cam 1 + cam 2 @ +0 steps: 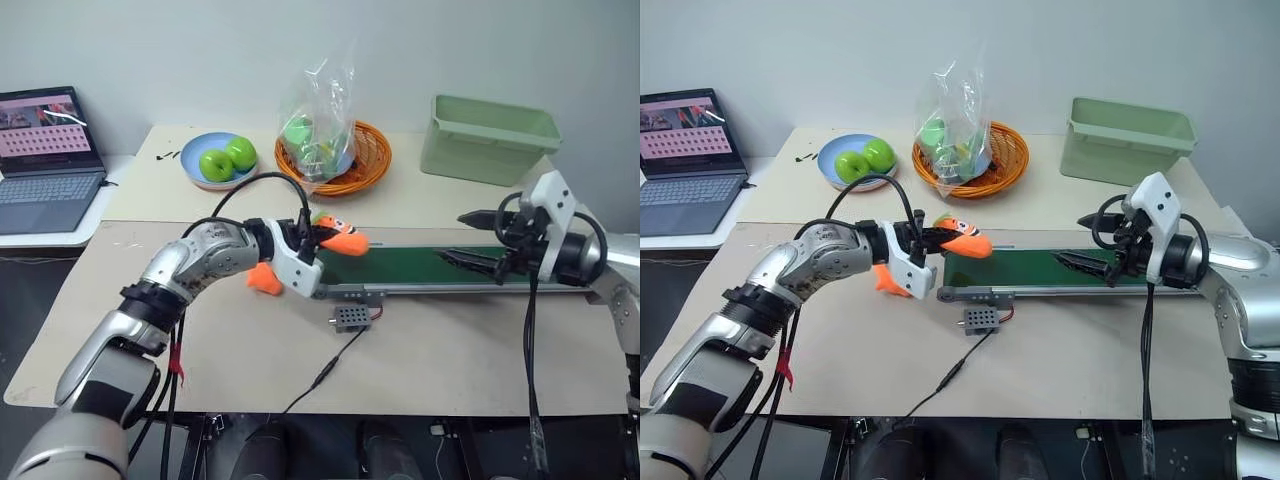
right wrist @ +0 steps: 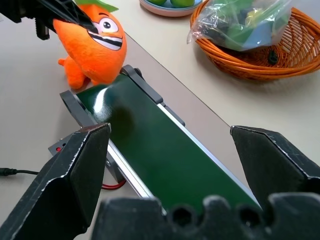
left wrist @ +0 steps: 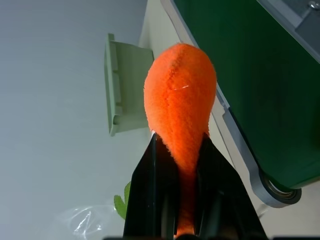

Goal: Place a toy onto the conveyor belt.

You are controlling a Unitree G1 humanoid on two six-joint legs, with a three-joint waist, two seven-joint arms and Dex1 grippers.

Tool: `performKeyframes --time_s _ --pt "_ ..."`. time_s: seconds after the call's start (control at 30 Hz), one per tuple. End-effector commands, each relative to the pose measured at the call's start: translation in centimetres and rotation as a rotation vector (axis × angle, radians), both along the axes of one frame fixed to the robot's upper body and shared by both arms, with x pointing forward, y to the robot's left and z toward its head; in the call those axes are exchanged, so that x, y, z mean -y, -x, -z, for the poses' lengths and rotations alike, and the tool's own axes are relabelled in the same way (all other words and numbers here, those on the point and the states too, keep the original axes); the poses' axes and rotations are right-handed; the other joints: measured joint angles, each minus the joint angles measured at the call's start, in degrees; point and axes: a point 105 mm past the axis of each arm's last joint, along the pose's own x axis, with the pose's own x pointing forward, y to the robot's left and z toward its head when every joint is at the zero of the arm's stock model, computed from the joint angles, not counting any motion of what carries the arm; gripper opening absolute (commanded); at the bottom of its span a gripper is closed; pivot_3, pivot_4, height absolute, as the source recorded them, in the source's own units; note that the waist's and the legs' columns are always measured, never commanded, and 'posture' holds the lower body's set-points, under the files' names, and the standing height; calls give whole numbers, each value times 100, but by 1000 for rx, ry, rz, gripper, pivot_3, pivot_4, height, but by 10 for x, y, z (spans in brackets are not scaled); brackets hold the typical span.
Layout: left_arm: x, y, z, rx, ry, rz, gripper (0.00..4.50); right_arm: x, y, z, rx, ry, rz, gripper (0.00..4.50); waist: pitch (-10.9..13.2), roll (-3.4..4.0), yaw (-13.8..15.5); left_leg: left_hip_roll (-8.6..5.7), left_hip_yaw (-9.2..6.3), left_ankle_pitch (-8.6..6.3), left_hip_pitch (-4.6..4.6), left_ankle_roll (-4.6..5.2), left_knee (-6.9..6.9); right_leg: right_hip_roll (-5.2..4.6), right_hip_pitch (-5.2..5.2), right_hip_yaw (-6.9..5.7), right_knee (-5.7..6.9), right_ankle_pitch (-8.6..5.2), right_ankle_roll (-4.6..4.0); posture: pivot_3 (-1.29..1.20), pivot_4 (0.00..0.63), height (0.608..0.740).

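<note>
**Toy in left pincer, hanging at the belt's near end**

Left pincer is gripping the toy, the orange carrot-shaped plush with a cartoon face and a green tip. The left wrist view shows both black fingers clamping the narrow end, with the fat end sticking out free past the tips. The toy is hanging in the air right at the end roller of the conveyor belt, partly over the frame edge and not yet resting on the green surface.

Right pincer is standing released, jaws wide apart, hovering over the other half of the belt and holding nothing.

Handling, my read:
- It's looking light and soft; the plush is visibly squashing between the fingers, so there's no breakage risk.
- The fuzzy fabric is giving good friction, so slip looks unlikely.
- The narrow-end grip works, but the heavy end may droop or swing.
- The rounded body could roll or bounce on release, so letting go low over the belt's middle looks safer.

The orange piece showing below the left wrist is the lower body of the same plush being held. The small grey wired box is sitting just beside the belt frame.
</note>
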Motion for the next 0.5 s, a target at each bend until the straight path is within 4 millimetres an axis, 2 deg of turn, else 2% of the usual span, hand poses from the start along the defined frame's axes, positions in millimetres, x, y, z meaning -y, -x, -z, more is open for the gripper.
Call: performKeyframes --time_s 0.03,0.13,0.5 --pt "11 -6 -5 34 19 23 31 0 5 -17 67 -1 -1 4500 0 0 1 0 0 0 1 0 0 0 1 0 0 0 0 0 150 740" --pt "13 -14 -1 21 26 7 31 1 7 -20 73 -1 5 4500 0 0 3 0 0 -1 -1 1 0 0 -1 0 -1 0 2 0 150 740" --pt "17 -21 19 -22 -31 26 31 7 14 -20 78 1 43 4500 1 -1 1 -1 0 -1 -1 2 0 0 -1 0 1 0 3 0 150 740"
